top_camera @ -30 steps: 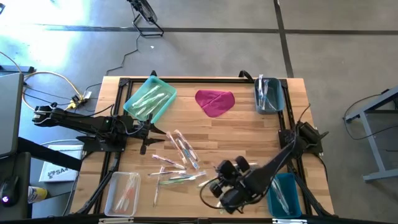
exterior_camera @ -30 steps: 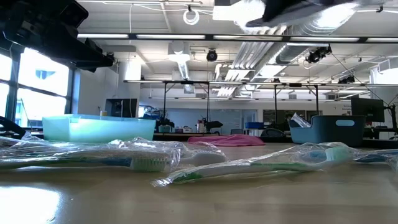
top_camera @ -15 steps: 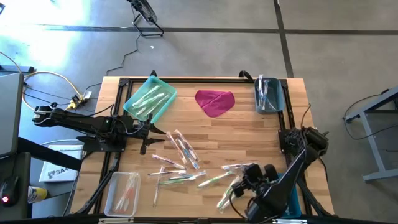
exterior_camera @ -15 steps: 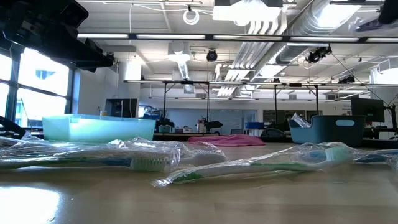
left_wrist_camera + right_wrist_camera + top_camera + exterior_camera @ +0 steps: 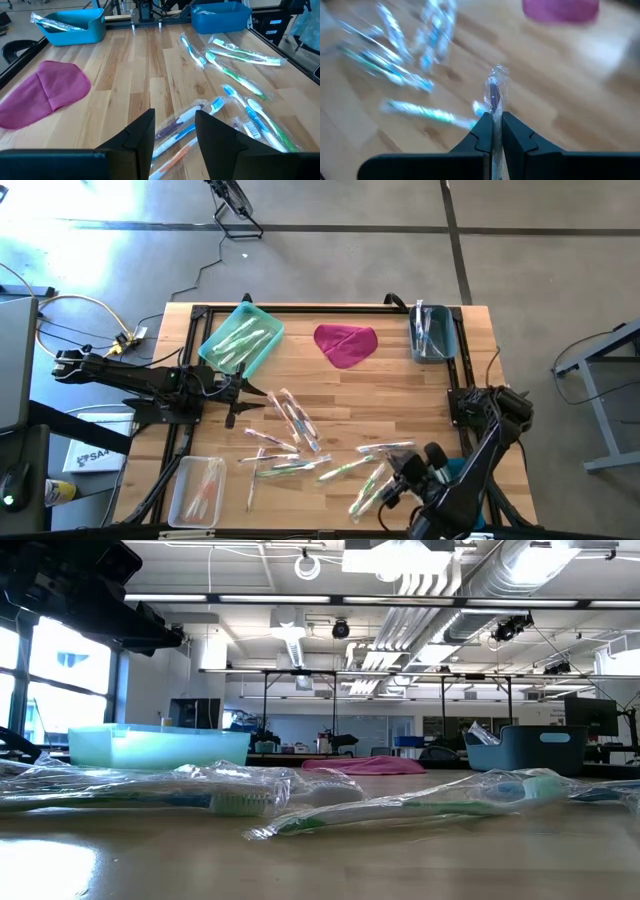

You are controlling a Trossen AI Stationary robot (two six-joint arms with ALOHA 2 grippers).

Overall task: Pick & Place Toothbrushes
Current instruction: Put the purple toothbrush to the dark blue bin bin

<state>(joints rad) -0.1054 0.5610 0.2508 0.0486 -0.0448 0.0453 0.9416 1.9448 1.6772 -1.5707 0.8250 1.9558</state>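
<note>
Several wrapped toothbrushes (image 5: 290, 430) lie loose on the wooden table's middle and near part; they also show close up in the low view (image 5: 400, 808). My right gripper (image 5: 393, 483) hangs over the near right part of the table, shut on one wrapped toothbrush (image 5: 367, 493). At the table's left edge my left gripper (image 5: 243, 393) waits, open, with its fingers (image 5: 140, 137) pointing at the loose brushes (image 5: 240, 100). My right gripper pinches the wrapped toothbrush between its two fingers (image 5: 482, 127), which slant downward. The brush lies along the fingers, and its wrapped end (image 5: 493, 95) sticks out past the fingertips. It is lifted clear of the table.
A teal tray (image 5: 242, 338) with brushes stands at the far left and a blue bin (image 5: 432, 332) at the far right. A second blue bin (image 5: 462, 472) sits at the near right under my right arm, a clear box (image 5: 197, 488) at the near left. A magenta cloth (image 5: 346, 344) lies at the far middle.
My right gripper has swung from over the near middle of the table toward the right edge, turning as it went and carrying the wrapped toothbrush clear of the table. Most of that move came in the first half second.
</note>
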